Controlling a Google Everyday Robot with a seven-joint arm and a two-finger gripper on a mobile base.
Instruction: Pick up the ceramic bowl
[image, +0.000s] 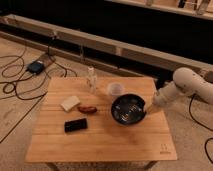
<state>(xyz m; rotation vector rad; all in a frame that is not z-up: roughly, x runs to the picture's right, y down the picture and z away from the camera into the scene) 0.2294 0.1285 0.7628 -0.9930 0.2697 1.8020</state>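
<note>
The ceramic bowl (128, 109) is wide, round, dark and glossy. It is held above the wooden table (100, 142), right of centre. My gripper (149, 106) is at the bowl's right rim, at the end of the white arm (186, 85) that reaches in from the right. The gripper holds the rim. The bowl is lifted off the table top.
A small white cup (116, 89) stands just behind the bowl, with a clear bottle (91, 79) to its left. A pale block (70, 103), a reddish-brown item (88, 108) and a flat black item (75, 125) lie left of the bowl. Cables and a dark box (36, 66) are on the floor at left.
</note>
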